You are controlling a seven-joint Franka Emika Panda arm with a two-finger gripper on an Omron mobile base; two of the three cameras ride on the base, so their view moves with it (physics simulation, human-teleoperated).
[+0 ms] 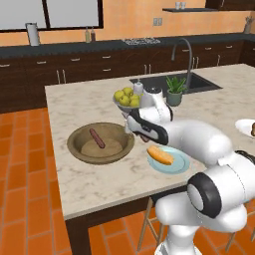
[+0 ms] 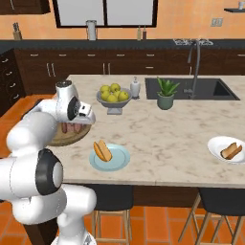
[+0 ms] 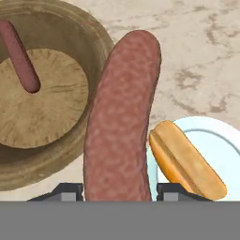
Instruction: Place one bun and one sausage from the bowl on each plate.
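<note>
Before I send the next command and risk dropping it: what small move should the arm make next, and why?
Probably carry the sausage sideways until it is over the blue plate, then lower it. The gripper jaws clamp the sausage above the gap between the bowl and that plate, which holds only a bun.

The white arm bends forward and low over the table, its wrist turned down. The pincer (image 3: 120, 190) is closed on a sausage (image 3: 123, 117), one finger at each side of it.
</note>
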